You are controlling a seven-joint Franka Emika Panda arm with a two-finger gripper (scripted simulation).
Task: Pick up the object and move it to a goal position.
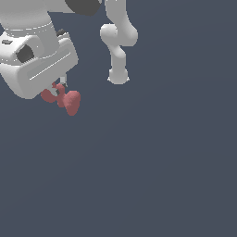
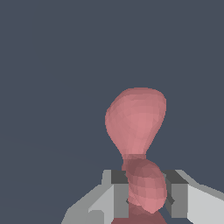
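The red object [image 2: 138, 148] sits between the jaws, and its long axis runs crosswise through them: in the wrist view the middle part is pinched between the two fingers [image 2: 119, 199] while a bulb sticks out on either side of the fingers. The gripper [image 2: 146, 199] is closed on that middle part, the jaws only as far apart as the part is thick, with both pads apparently touching its sides. In the exterior view the object [image 1: 69, 102] hangs just under the hand, partly hidden by the white housing, a bulb jutting out on each side of the jaws. No shadow or contact with the tabletop [image 1: 162, 176] can be made out, so whether it is lifted clear cannot be told for sure, though it looks carried. No goal marker shows in either view, so which way the goal lies from the jaws is unknown. Though the hold is on the middle part, the overhanging bulbs could lever the object round in the jaws, so the carry likely calls for a smooth, steady move.
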